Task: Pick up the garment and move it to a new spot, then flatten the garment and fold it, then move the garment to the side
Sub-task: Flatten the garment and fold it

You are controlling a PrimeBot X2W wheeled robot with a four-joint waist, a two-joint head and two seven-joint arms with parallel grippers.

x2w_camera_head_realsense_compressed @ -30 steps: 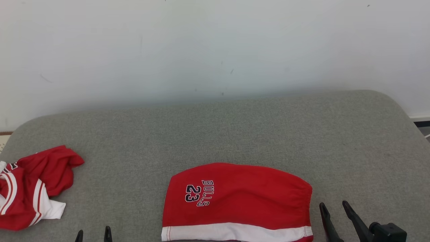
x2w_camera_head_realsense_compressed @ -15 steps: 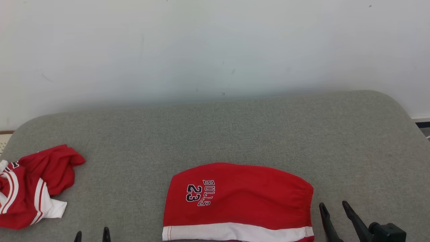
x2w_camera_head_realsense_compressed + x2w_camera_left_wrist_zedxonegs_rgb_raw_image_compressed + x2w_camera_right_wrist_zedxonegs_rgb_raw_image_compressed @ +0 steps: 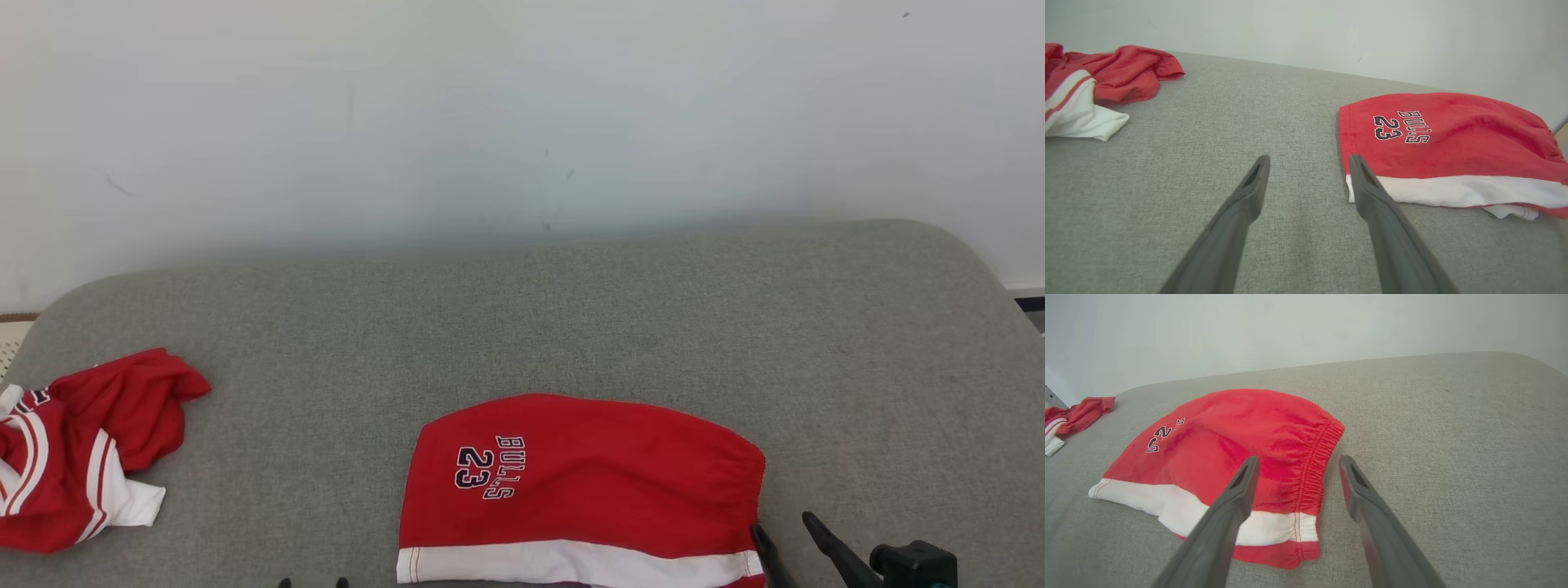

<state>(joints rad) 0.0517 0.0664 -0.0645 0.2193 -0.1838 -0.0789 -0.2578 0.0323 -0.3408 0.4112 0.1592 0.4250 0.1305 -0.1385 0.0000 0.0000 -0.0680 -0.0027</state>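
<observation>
Head view: the red shorts [image 3: 580,482] are seen doubled over unevenly at the near middle of the grey surface [image 3: 571,310], so flattening and folding are judged still to do. The left gripper [image 3: 1309,158] is held wide open and empty beside the hem corner, the right gripper [image 3: 1299,458] likewise over the waistband edge. The shorts' near edge is cut off, and cloth contact cannot be made out.
</observation>
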